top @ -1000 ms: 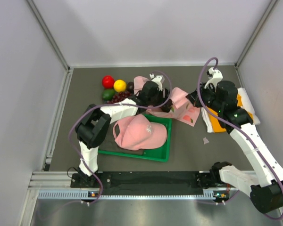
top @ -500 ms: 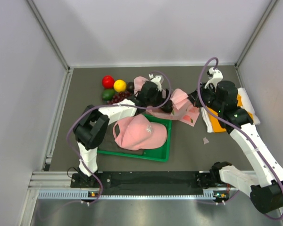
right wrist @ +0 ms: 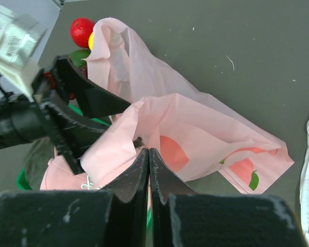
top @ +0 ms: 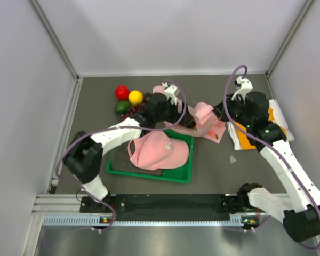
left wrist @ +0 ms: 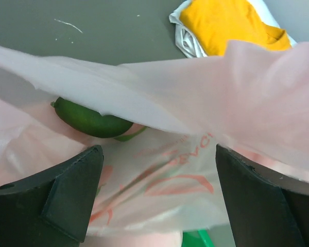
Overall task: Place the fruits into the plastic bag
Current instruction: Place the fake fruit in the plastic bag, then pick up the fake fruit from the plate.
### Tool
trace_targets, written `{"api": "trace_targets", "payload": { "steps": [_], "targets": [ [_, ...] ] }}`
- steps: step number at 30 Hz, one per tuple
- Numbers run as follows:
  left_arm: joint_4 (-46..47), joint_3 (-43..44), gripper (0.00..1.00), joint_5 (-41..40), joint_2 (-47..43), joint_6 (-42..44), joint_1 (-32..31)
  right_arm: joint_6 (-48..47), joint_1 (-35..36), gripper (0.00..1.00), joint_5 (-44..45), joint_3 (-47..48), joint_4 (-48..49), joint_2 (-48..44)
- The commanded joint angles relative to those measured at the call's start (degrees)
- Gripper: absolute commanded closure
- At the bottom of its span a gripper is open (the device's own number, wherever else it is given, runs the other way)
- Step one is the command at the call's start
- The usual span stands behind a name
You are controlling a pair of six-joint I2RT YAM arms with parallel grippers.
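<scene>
Behind the green tray, at mid-table, the plastic bag lies slumped on the dark tabletop, its mouth turned toward the left arm.

- **Left arm.** The left gripper is poised at the bag's mouth. Its black fingers are spread wide, one at each side of the wrist view, with nothing clasped between them.
- **Bag contents.** Within the mouth a green avocado rests on the bag's printed lower layer, under the lifted upper film.
- **Right arm.** The right gripper has its jaws pressed together on a fold of the bag's upper edge and holds that fold raised.
- **Fruits outside the bag.** These lie on the tabletop to the bag's left.
  - The red round fruit touches the yellow citrus.
  - A second avocado lies just in front of them.
  - The dark red grapes lie beside that avocado.
  - A dark brown fruit is partly hidden by the left arm.
- **Other items.** A pink baseball cap sits in the tray, near the bag's front edge. A folded orange cloth lies right of the bag, beneath the right arm.
</scene>
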Motion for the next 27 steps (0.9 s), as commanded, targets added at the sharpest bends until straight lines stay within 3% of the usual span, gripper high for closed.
{"api": "trace_targets", "payload": {
  "steps": [1,8,17,24,27],
  "targets": [
    [2.3,-3.2,0.06,2.0,-6.5,3.1,-0.2,0.1,-0.3,1.0,0.4,0.1,0.7,-1.8],
    [-0.7,-7.7,0.03,2.5,-16.7,8.4,2.3,-0.1,-0.3,1.0,0.5,0.1,0.4,-1.9],
    [-1.7,-13.0,0.02,9.5,-27.4,5.0,20.3,0.1,-0.4,1.0,-0.1,-0.4,1.1,-2.1],
    [-2.8,-13.3,0.01,9.6,-29.2,2.7,27.9,0.1,-0.3,1.0,-0.1,-0.1,1.1,-2.0],
    [-4.6,-12.3,0.01,4.8,-28.9,1.6,29.9,0.1,-0.3,1.0,0.0,-0.1,1.0,-2.0]
  ]
}}
